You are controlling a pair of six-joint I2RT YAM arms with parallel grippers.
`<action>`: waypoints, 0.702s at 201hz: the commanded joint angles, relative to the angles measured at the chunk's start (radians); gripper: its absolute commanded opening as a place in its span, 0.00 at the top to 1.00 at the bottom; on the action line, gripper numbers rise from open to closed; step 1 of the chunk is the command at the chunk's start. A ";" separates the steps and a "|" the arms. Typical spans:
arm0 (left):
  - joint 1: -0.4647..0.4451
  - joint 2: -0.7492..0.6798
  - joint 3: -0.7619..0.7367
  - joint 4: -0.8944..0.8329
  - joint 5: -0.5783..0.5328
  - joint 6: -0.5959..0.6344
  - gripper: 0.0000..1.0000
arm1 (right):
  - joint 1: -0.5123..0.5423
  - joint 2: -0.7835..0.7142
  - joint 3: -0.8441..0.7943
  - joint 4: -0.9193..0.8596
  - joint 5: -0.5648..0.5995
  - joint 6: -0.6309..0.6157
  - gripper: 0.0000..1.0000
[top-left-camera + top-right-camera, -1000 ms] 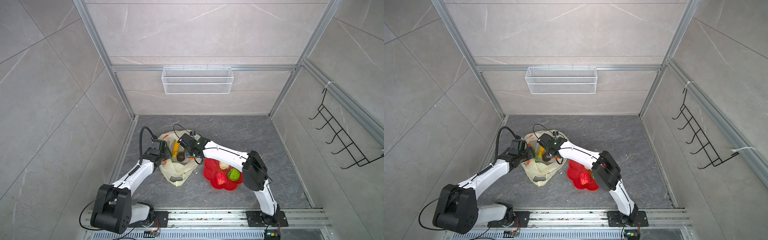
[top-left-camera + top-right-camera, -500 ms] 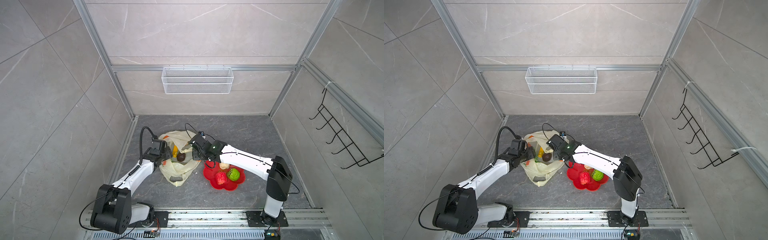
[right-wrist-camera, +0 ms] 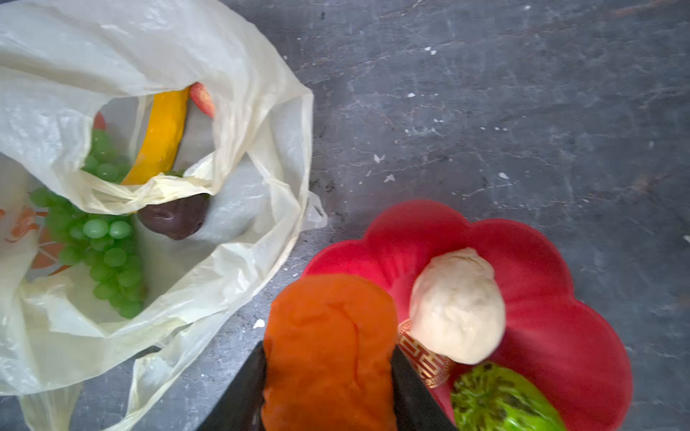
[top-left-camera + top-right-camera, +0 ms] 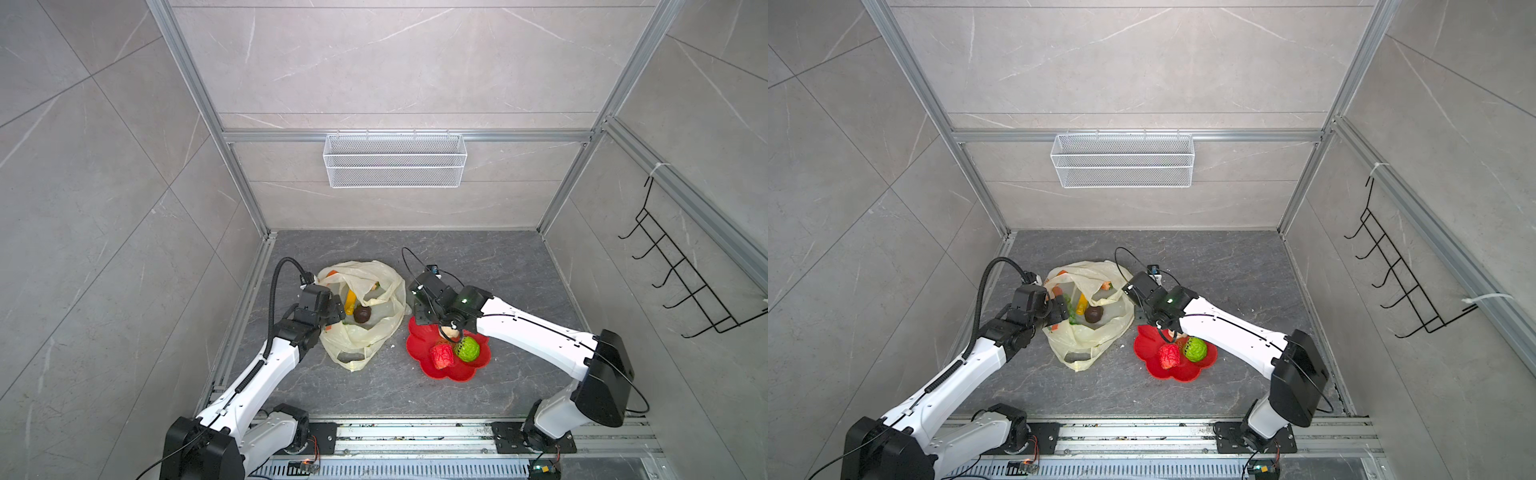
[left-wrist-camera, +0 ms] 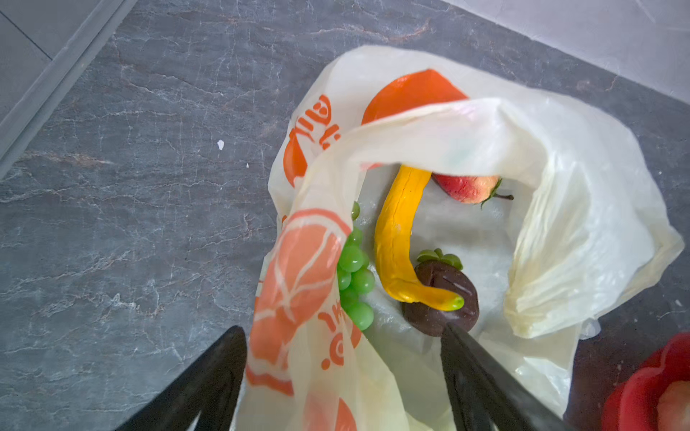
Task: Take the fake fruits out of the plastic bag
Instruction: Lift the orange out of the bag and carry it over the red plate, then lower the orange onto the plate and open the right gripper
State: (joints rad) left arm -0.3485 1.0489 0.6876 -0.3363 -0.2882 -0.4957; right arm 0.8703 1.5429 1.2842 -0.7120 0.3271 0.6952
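Above the red dish [image 3: 560, 298], right pincer [image 3: 328, 349] clamped the orange [image 3: 328, 317], likely for depositing; left pincer [image 5: 341, 330] gaped astride the plastic bag [image 5: 560, 224].

The enclosure is lined on three sides with large pale grey tiles [image 4: 395, 62], lightly veined in white. The floor [image 4: 490, 257] is surfaced in dark grey marbled stone, and small white specks [image 3: 379, 158] are noted on it. Aluminium profiles [image 4: 203, 104] are fitted up the corners and across the back wall. A white wire mesh basket [image 4: 395, 162] is hung from the horizontal profile. A black wire hook rack [image 4: 681, 266] is fastened to the right-hand wall. Lighting is found even and soft throughout.
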 commanded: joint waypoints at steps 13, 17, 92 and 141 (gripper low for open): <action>-0.004 -0.039 -0.074 0.038 -0.023 0.052 0.16 | -0.025 -0.061 -0.102 -0.034 0.019 0.018 0.54; -0.005 -0.044 -0.085 0.044 -0.022 0.054 0.16 | -0.028 -0.066 -0.112 -0.030 0.016 0.019 0.54; -0.005 -0.035 -0.134 0.118 -0.005 0.071 0.17 | -0.085 -0.094 -0.193 0.013 -0.049 0.024 0.54; -0.005 -0.040 -0.148 0.135 -0.009 0.070 0.17 | -0.084 -0.041 -0.163 0.068 -0.105 0.038 0.54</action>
State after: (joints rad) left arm -0.3492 1.0130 0.5438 -0.2390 -0.2871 -0.4484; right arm 0.7849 1.4723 1.1034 -0.6830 0.2604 0.7151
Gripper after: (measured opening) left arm 0.831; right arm 0.464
